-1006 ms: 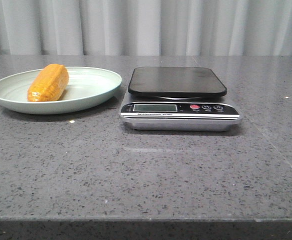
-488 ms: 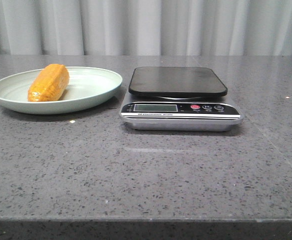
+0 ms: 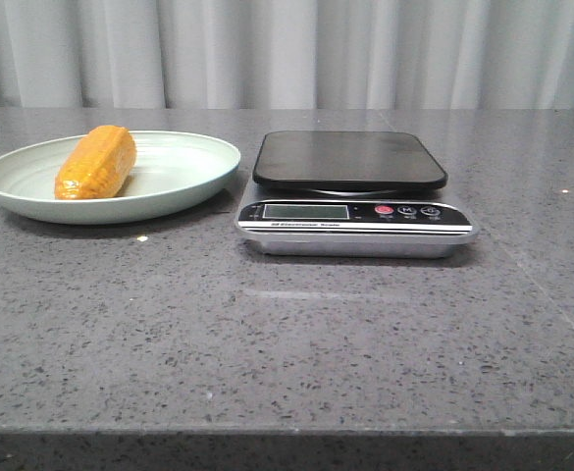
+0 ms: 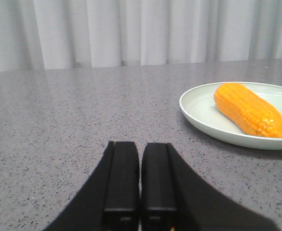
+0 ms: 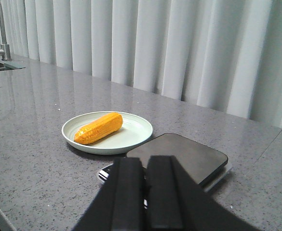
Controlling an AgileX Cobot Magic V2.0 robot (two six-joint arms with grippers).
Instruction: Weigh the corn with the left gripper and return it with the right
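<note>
Orange corn: the corn [image 3: 95, 163] is lying on its side in the pale green plate [image 3: 183, 186], ahead of the left gripper [image 4: 141, 209] and off to one side of its jaws, well apart from them.
Left jaws: pressed together with only a hairline seam between them, holding nothing, hanging low over bare worktop [image 4: 59, 125].
Right jaws: the right gripper [image 5: 143, 211] is also closed and empty, sitting higher, with the scale [image 5: 179, 156] just beyond its jaws and the plate farther out past it.
Scale: the black weighing plate [image 3: 349, 158] is standing bare, beside the plate; its display [image 3: 305, 211] is showing no digits I can read.
Change: across the last second the front view is looking the same, with corn, plate and scale all unmoved and no arm entering it.
Meaning: judging by that, the task is sitting at its very start; the left jaws are going to need to open and travel to the corn before any weighing happens.
Hidden: neither arm is appearing in the front view; the lower parts of both grippers are cut off by the wrist frames; the scale's near edge is being covered by the right jaws; the button markings are too small to make out.
</note>
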